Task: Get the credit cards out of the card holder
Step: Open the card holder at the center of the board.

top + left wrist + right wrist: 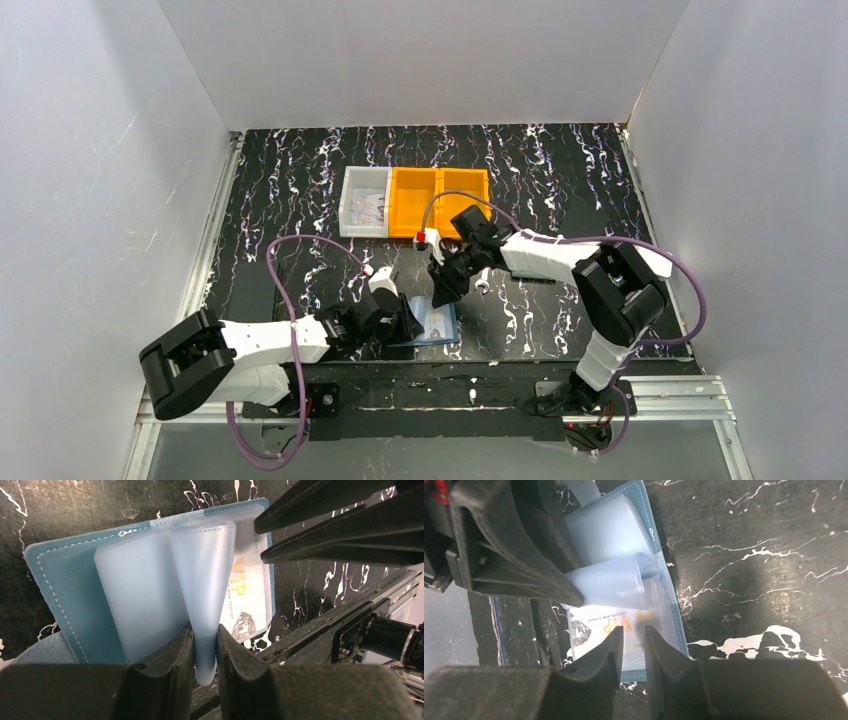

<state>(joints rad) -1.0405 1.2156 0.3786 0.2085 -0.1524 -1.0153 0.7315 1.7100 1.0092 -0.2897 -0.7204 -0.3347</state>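
Note:
The blue card holder [440, 326] lies open on the black marbled table, between the two arms. My left gripper [408, 322] is shut on one clear plastic sleeve [202, 570] of the holder [55, 575] and holds it upright. A pale credit card [245, 600] with gold "VIP" lettering lies in the right half within the holder's edge. My right gripper [442, 295] hovers just above that card [594, 627], its jaws a narrow gap apart and empty. In the right wrist view the gripper [631, 635] is over the card's end, near the holder's blue border [636, 662].
A white bin [363, 210] and two orange bins [438, 200] stand side by side at the back middle. White walls enclose the table on three sides. A metal rail [450, 392] runs along the near edge by the arm bases.

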